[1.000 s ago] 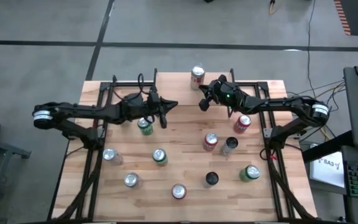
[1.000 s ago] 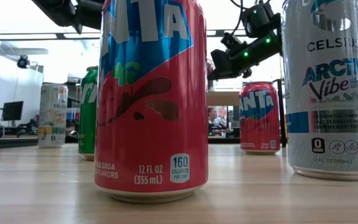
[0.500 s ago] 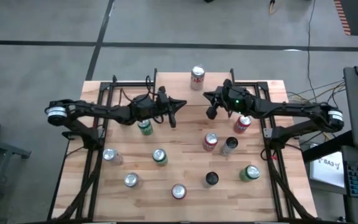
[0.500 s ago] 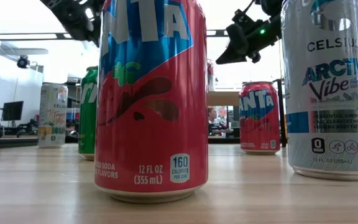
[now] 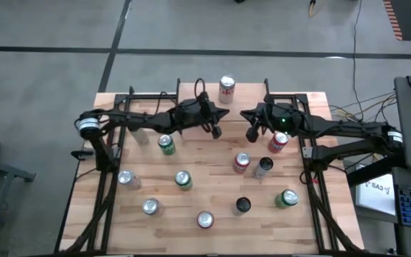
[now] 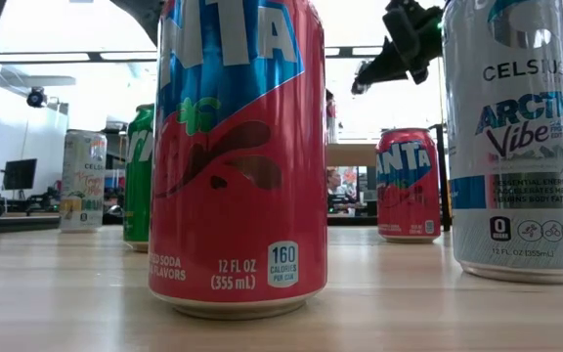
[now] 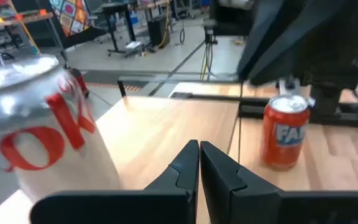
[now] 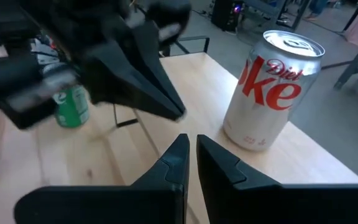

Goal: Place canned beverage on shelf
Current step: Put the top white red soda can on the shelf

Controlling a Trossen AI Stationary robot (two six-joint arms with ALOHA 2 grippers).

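- Now left arm has swung in toward mid-counter vs a sec ago; left gripper [image 5: 217,131] and right gripper [image 5: 251,134] hang nearly tip to tip, each pressed together, empty.
- Silver-and-red Diet Coke can [image 5: 226,89] stands upright on light wood shelf top [image 8: 319,163] at back edge of butcher-block counter [image 5: 212,185].
- Readable low: red "FANTA" can [image 6: 238,156], "12 FL OZ"; silver "CELSIUS Arctic Vibe" can [image 6: 511,137].

Both arms stretched inward over far half of desk. Left hand [image 5: 218,123] and right hand [image 5: 249,126] closed, empty, tips facing, close together.
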